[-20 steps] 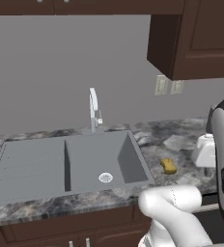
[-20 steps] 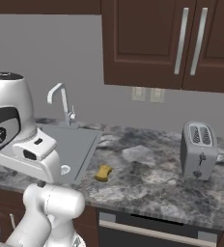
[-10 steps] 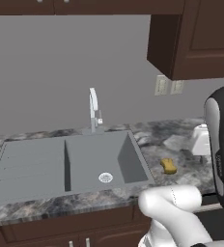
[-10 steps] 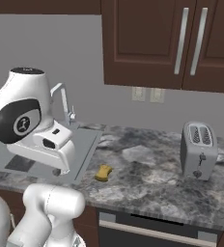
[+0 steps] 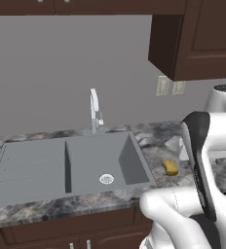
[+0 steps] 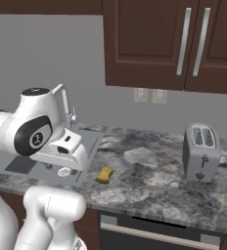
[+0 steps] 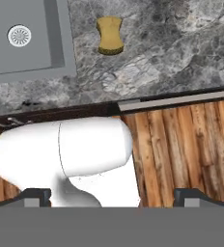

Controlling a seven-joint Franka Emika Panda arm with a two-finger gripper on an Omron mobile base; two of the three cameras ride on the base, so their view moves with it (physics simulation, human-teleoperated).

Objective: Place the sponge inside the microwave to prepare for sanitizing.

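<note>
Tool (image 7: 112,195) fingertips stand apart, gripping nothing; one sponge (image 7: 110,35) lies beside one sink (image 7: 61,43).

Mustard-yellow sponge (image 7: 110,35) on a grey-and-white marbled counter (image 6: 149,183), next to a plain grey sink (image 5: 66,163). Dark brown cabinets (image 6: 149,44), silver toaster (image 6: 202,152), wood-plank floor (image 7: 186,144).

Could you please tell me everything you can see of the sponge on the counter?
The sponge is a small mustard-yellow oblong block, slightly pinched in at its middle, with a soft, matte look. It lies flat on the grey marbled counter, just to the right of the sink rim and close to the counter's front edge. Only the counter touches it. The gripper is well away from it.
</note>
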